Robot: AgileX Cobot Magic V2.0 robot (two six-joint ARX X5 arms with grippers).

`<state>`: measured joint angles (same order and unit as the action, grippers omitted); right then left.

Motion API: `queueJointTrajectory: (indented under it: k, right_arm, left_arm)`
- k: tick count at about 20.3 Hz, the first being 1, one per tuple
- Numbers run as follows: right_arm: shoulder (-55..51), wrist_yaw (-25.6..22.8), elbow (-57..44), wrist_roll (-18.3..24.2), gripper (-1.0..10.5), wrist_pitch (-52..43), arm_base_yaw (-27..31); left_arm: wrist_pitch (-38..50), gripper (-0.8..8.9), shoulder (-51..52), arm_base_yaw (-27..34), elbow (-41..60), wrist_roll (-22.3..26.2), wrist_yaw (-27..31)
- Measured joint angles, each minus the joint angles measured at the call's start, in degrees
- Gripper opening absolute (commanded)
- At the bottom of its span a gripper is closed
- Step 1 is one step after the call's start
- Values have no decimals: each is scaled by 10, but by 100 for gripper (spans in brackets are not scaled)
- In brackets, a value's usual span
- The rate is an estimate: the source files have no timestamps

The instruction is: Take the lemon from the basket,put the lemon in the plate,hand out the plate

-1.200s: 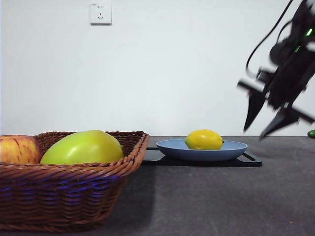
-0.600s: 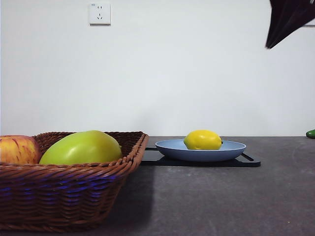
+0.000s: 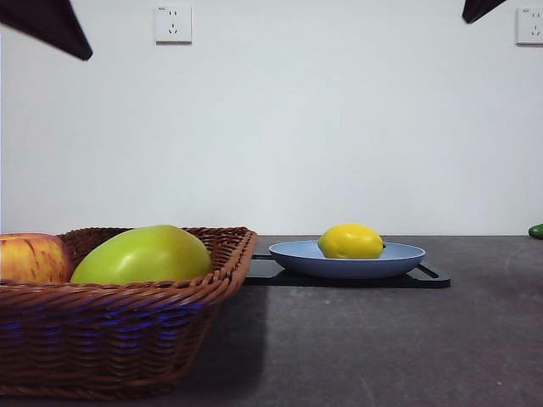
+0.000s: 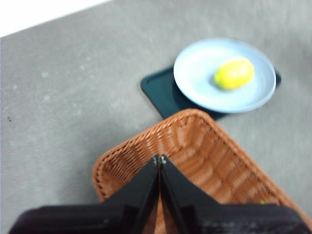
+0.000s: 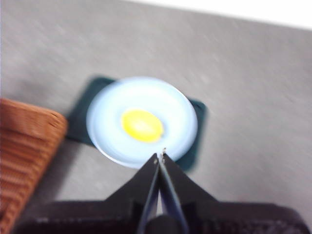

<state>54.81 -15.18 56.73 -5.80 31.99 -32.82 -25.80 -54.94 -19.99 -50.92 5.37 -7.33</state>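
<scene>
The lemon (image 3: 350, 241) lies in the light-blue plate (image 3: 405, 257), which rests on a flat black tray (image 3: 433, 276). The wicker basket (image 3: 119, 339) stands at the near left and holds other fruit. My left gripper (image 4: 159, 159) is shut with nothing in it, high above the basket's (image 4: 204, 146) end nearest the plate (image 4: 195, 73); its lemon (image 4: 234, 73) is apart from it. My right gripper (image 5: 160, 156) is shut and empty, high above the plate's (image 5: 105, 109) rim, with the lemon (image 5: 142, 125) below. Both arms show only as black tips at the front view's top corners.
A large yellow-green fruit (image 3: 142, 254) and a red-yellow apple (image 3: 30, 257) sit in the basket. A small green thing (image 3: 536, 230) lies at the table's far right edge. Wall sockets (image 3: 173, 23) are on the white wall behind.
The arm at the right, low beside the plate with its jaws apart a second ago, has risen out of view to the top corner. A black tip now shows at the top left.
</scene>
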Motion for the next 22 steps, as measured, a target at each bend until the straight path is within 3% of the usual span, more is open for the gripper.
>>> queueJointTrajectory:
  k: [4,8,22]
  right_arm:
    - [-96,0,-181,0,4,-169,-23]
    - [-148,0,-312,-12,11,-271,-28]
    - [-147,0,-317,-30,11,-278,-28]
  left_arm:
    - [150,6,105,0,156,-61,-4]
    - [214,8,212,0,257,-111,-3]
    - [220,8,221,0,260,-125,-3]
